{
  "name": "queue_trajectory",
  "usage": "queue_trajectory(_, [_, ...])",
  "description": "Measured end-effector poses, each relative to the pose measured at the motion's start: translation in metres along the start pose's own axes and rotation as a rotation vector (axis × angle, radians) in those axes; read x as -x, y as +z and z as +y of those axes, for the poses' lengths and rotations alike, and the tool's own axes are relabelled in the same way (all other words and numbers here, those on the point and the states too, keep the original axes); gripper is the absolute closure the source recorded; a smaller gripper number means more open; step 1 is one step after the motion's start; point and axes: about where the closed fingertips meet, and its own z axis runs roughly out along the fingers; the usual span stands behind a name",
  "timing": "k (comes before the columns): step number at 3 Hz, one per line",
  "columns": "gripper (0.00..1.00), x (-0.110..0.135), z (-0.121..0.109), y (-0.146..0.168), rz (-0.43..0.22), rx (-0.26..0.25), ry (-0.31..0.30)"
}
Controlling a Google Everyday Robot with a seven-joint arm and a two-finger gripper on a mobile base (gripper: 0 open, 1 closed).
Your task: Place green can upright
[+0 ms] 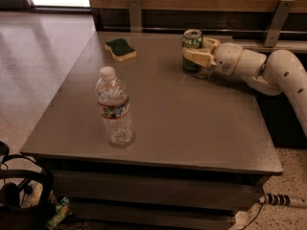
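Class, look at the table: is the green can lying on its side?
No, the green can is upright at the far side of the table, with the hand closed around its middle.

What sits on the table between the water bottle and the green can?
Nothing: in the camera view, the table between water bottle and green can is bare. The pincer clasps the green can near the table's far edge.

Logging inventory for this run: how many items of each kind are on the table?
Cans: 1, the green can, far right, upright, gripped by the tool.
Bottles: 1, the water bottle.
Sponges: 1, the sponge.
Total: 3.
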Motion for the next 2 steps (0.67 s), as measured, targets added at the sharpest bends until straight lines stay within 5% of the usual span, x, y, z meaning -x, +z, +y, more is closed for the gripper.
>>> queue_trajectory(1, [1.00, -0.0083, -0.0021, -0.0010, 0.001, 0.003, -0.007])
queue_trajectory(2, [0.82, -0.0077, -0.0003, 0.0022, 0.000, 0.008, -0.006])
